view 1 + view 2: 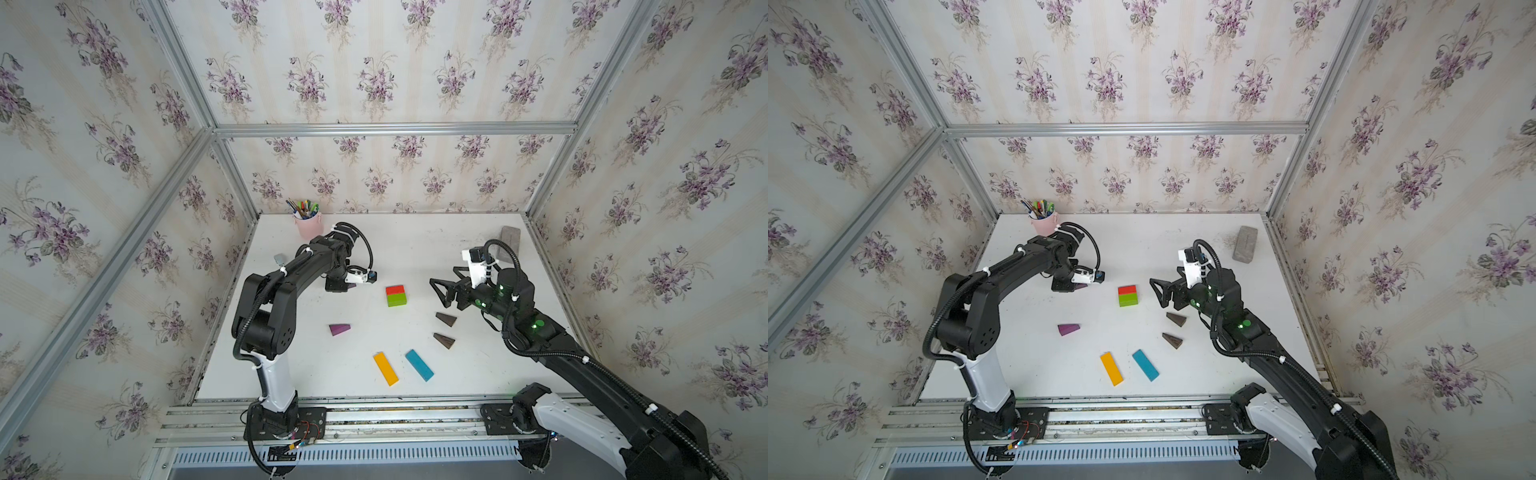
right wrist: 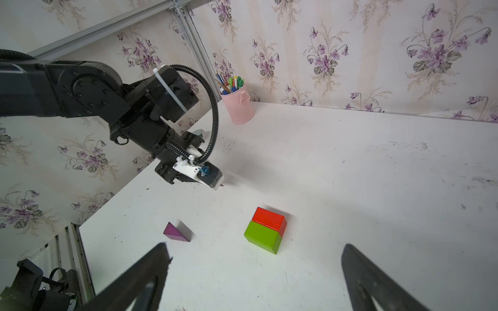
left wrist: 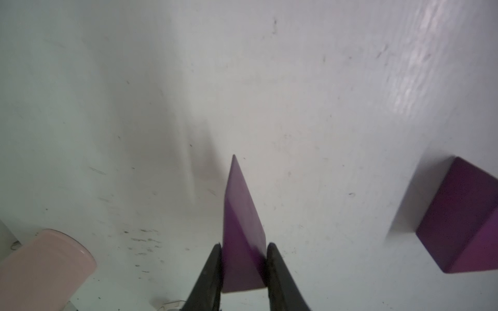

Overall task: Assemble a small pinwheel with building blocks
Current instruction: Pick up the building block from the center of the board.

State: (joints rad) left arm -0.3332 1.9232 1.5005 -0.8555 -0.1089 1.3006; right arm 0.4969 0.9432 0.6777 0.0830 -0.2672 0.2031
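My left gripper (image 3: 244,246) is shut on a purple wedge (image 3: 242,215), thin tip pointing away from the fingers, low over the table's left half (image 1: 351,286). A second purple wedge (image 1: 340,329) lies loose nearer the front. The red brick (image 1: 395,290) and green brick (image 1: 397,299) touch side by side mid-table. Two dark-brown wedges (image 1: 446,319) (image 1: 444,340) lie to their right, apart from each other. The yellow bar (image 1: 385,368) and blue bar (image 1: 419,365) lie near the front. My right gripper (image 1: 439,294) hangs open and empty, right of the bricks.
A pink pen cup (image 1: 309,226) stands at the back left of the white table (image 1: 415,249). A grey rough brick (image 1: 1244,245) lies at the back right. A small grey object (image 1: 280,259) sits by the left wall. Aluminium frame rails border the table.
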